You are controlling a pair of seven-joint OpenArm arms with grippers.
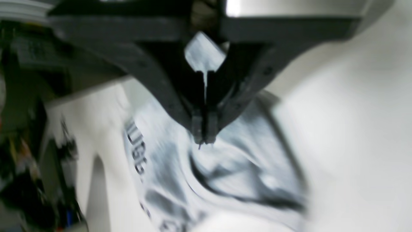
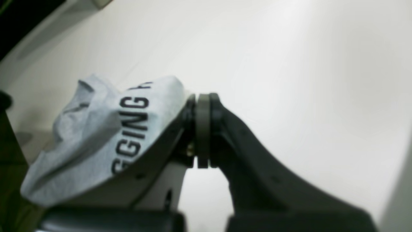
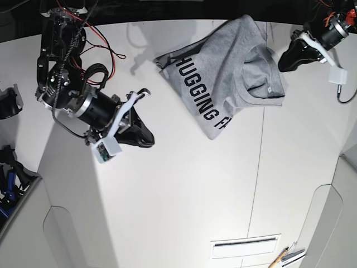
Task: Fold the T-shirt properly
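Observation:
The heather-grey T-shirt [image 3: 228, 72] lies crumpled at the far side of the white table [image 3: 184, 190], black lettering facing up, neck opening toward the right. My left gripper [image 3: 283, 60] hovers by the shirt's right edge. In the blurred left wrist view its fingers [image 1: 204, 137] are pressed together above the wrinkled shirt [image 1: 231, 170], with no cloth visible between them. My right gripper [image 3: 149, 137] is shut and empty over bare table, well left of the shirt. In the right wrist view the shut tips [image 2: 202, 100] stand just right of the shirt [image 2: 96, 129].
A table seam [image 3: 259, 156] runs front to back under the shirt's right part. A slot [image 3: 245, 245] and a pencil [image 3: 279, 258] sit near the front edge. Red and black cables [image 3: 106, 50] hang by the right arm's base. Clutter lies off the table's left edge [image 3: 8, 184].

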